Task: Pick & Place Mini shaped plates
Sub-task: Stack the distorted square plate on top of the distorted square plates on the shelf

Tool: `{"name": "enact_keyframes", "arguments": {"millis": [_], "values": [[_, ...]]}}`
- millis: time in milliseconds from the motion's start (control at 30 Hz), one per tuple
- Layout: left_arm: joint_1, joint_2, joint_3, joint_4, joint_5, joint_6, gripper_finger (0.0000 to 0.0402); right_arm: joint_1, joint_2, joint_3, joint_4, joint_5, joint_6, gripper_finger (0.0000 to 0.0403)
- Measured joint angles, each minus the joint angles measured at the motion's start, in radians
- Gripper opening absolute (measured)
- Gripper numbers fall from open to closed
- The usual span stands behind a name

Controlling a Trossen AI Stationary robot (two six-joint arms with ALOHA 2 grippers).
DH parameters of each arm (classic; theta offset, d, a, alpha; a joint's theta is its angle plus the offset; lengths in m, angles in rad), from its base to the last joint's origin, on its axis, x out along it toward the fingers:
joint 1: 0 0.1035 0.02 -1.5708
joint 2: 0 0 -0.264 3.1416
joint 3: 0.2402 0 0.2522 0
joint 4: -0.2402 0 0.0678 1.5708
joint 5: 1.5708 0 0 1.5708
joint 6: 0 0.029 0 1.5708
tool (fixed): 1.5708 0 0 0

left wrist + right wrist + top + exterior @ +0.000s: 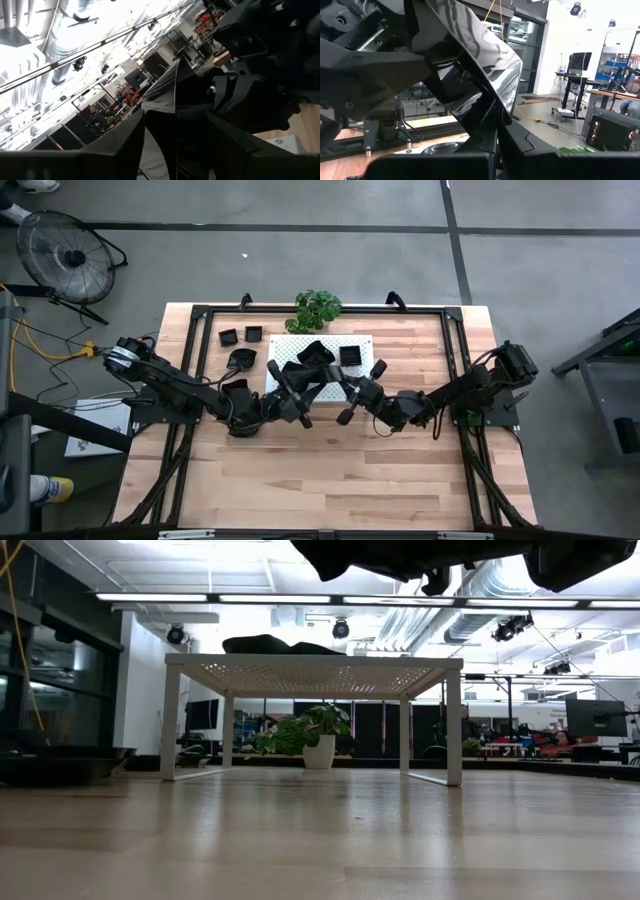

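Right hand (318, 372) was clamped on the rim of a mini shaped plate (315, 354), holding it tilted on edge above the white perforated board (360, 341), just behind the middle of the table (330, 470). In the right wrist view the glossy black plate (485, 65) stood wedged between that hand's own fingers (520, 142), which were fully closed on its edge. Left hand (352, 390) was crossed in close beside the same plate; its fingers (125, 140) stood apart around the plate's rim (170, 95), and whether they touched it could not be told.

Judged from its look, the plate was light, rigid and slick, probably hard plastic or glazed ware, and likely to slide in a pinch or chip if dropped. The raised rim was the sound place to grip, with one finger inside the dish and one outside.

Remaining plates lay apart from both hands: one square plate (349, 356) and two wavy-rimmed ones on the board, two (241, 335) on the table behind and to the left, and a round one (241, 360) beside the board's left edge. A potted plant (318, 308) stood at the board's far side.
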Motion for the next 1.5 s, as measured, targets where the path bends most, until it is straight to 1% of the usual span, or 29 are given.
{"name": "enact_keyframes", "arguments": {"millis": [233, 567, 667, 900, 1033, 1067, 1200, 1267, 1300, 1367, 1500], "values": [[0.002, 0.0, -0.002, 0.006, -0.064, 0.002, 0.0216, 0.003, -0.001, 0.003, -0.002, -0.015, -0.01, 0.0], [-0.014, 0.0, -0.002, 0.01, -0.063, 0.005, 0.0221, 0.002, -0.001, 0.003, -0.008, 0.024, -0.043, 0.0], [-0.036, 0.0, -0.002, 0.011, -0.069, 0.042, 0.0221, 0.001, -0.001, 0.002, -0.008, 0.047, -0.066, 0.0], [-0.121, -0.027, -0.001, 0.037, -0.212, 0.185, 0.0221, 0.001, -0.037, 0.001, -0.039, 0.049, -0.081, 0.0], [-0.186, -0.063, -0.001, 0.037, -0.312, 0.257, 0.0221, 0.001, -0.103, 0.001, -0.148, 0.049, -0.072, 0.0], [-0.206, -0.071, 0.0, 0.037, -0.352, 0.288, 0.0221, 0.0, -0.123, 0.001, -0.184, 0.045, -0.07, 0.0], [-0.295, -0.082, 0.0, 0.036, -0.575, 0.454, 0.0221, -0.005, -0.231, 0.0, -0.357, 0.037, -0.025, 0.0], [-0.336, -0.087, 0.0, 0.034, -0.672, 0.503, 0.0221, -0.017, -0.291, 0.0, -0.443, 0.009, 0.009, 0.0], [-0.357, -0.092, 0.0, 0.034, -0.693, 0.506, 0.0221, -0.029, -0.32, 0.0, -0.488, -0.015, 0.033, 0.0], [-0.39, -0.094, 0.0, 0.041, -0.697, 0.498, 0.0221, -0.06, -0.378, 0.005, -0.59, -0.078, 0.091, 0.0], [-0.447, -0.092, 0.0, 0.033, -0.696, 0.474, 0.0221, -0.146, -0.455, 0.094, -0.899, -0.24, 0.23, 0.0]]}}
